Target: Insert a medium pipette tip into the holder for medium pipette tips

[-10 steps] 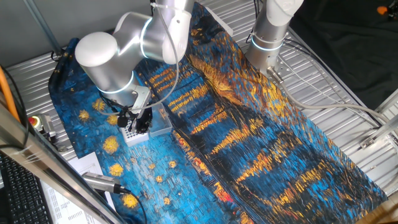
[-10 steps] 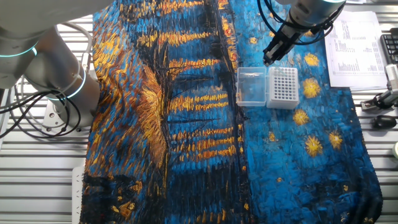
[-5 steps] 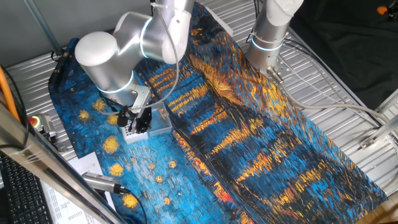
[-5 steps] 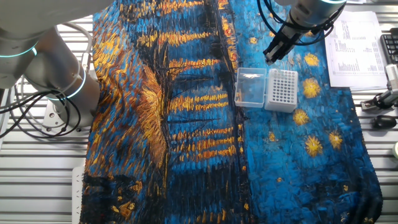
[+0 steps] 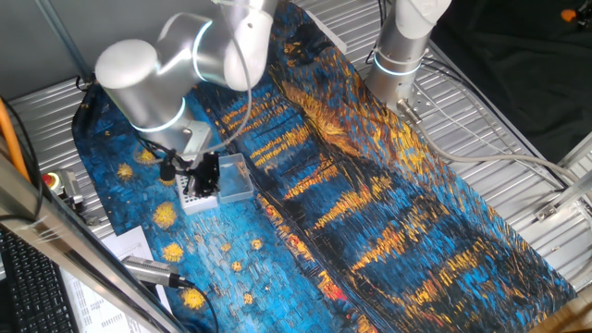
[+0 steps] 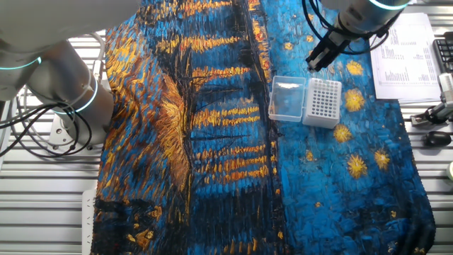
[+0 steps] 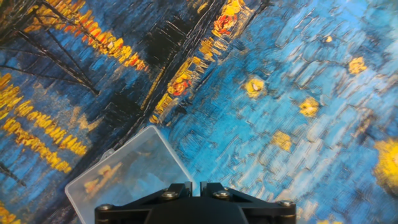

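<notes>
The holder for medium pipette tips (image 6: 322, 101) is a small white block with a grid of dark holes, lying on the blue part of the painted cloth. In the one fixed view the holder (image 5: 191, 199) is partly hidden by the hand. My gripper (image 6: 315, 62) hangs above the holder's far edge, apart from it, and the gripper (image 5: 205, 176) points down. In the hand view the gripper (image 7: 195, 186) has its jaws almost together with only a thin slit between them. No pipette tip shows in any view, and the holder is out of the hand view.
A clear plastic box (image 6: 287, 99) sits against the holder's side, and the box (image 7: 127, 177) fills the hand view's lower left. A second robot arm base (image 5: 398, 65) stands at the cloth's far edge. Papers (image 6: 407, 49) and a metal cylinder with a cable lie beside the cloth.
The arm's elbow has swung outward and the gripper has shifted slightly along the holder's edge. The holder and clear box have turned slightly.
</notes>
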